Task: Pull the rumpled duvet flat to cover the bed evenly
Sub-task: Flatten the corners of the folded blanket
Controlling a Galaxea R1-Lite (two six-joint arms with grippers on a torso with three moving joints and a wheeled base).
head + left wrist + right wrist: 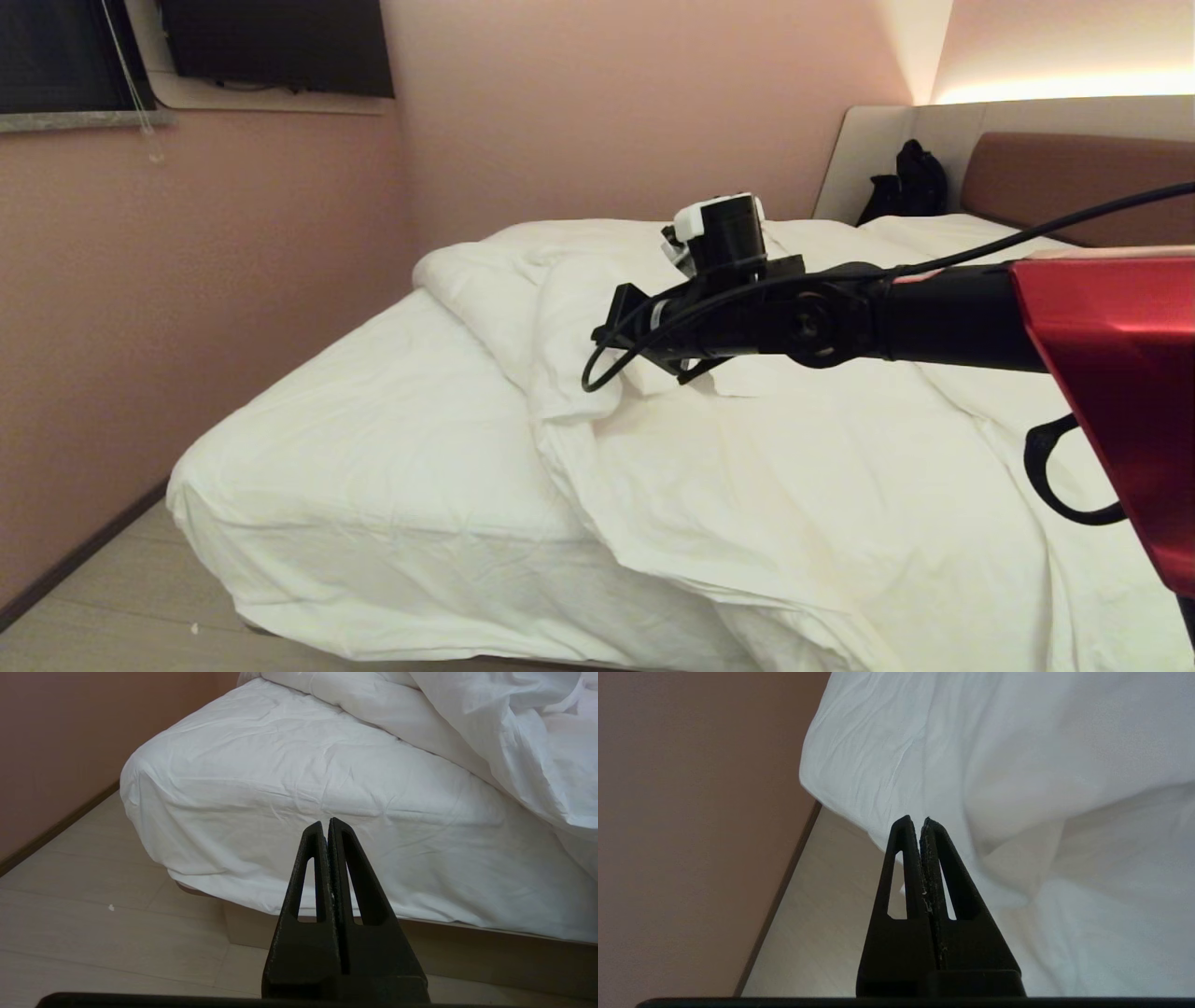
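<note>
Right gripper [920,822] is pinched tight, nothing between its fingers, hanging above the duvet [803,467] at centre frame in the head view. Left gripper [325,823] is closed too and empty, low at the bed's [196,826] foot corner. The duvet lies bunched across the right half, with bare sheet [373,439] showing lower left.
</note>
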